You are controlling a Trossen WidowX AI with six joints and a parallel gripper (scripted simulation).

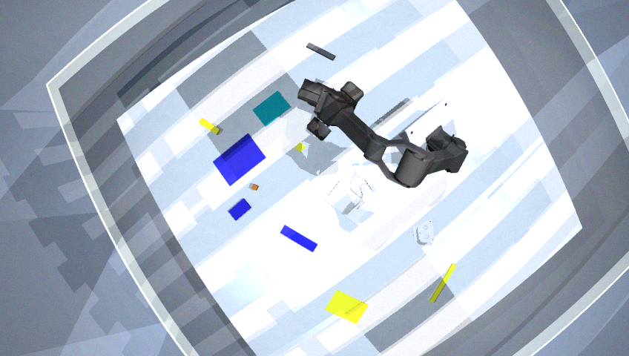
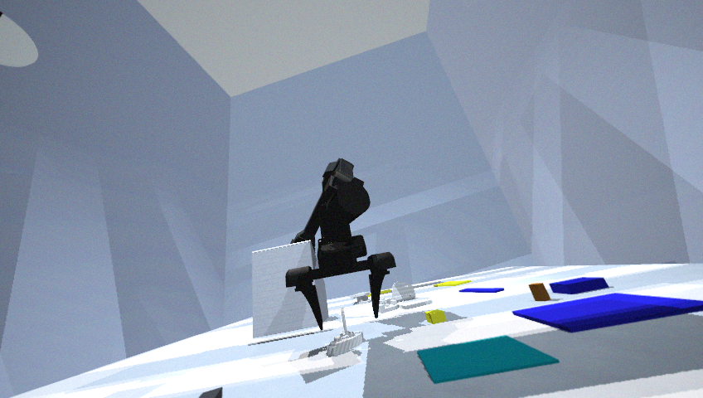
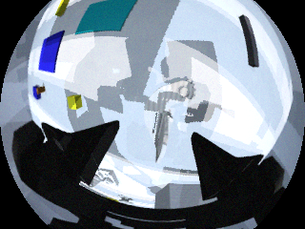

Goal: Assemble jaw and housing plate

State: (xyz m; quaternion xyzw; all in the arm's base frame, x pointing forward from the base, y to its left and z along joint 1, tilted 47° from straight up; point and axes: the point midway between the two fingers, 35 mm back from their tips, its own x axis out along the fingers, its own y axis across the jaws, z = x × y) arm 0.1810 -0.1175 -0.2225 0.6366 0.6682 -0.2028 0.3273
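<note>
The loose white jaw (image 2: 344, 343) (image 3: 185, 90) lies on the table, its toothed round end showing in the wrist view and a thin part sticking up. My gripper (image 2: 349, 322) (image 3: 156, 130) is open and empty above it, fingers wide apart, with the thin part between and below the tips in the wrist view. A pale assembly (image 1: 359, 189), seemingly the base with the fitted jaw, stands away from the gripper; its pins and teeth are too washed out to tell. A small white plate with two round marks (image 1: 425, 232), seemingly the housing plate, lies apart from it.
A tall white panel (image 2: 283, 290) stands behind the loose jaw. A yellow cube (image 1: 300, 147) (image 2: 434, 316) (image 3: 74, 102) and a teal slab (image 1: 271, 107) (image 2: 488, 359) (image 3: 106, 15) lie nearby. A dark bar (image 1: 320, 51) (image 3: 249, 41) lies on the other side. Blue blocks and an orange block (image 1: 254, 187) lie farther off.
</note>
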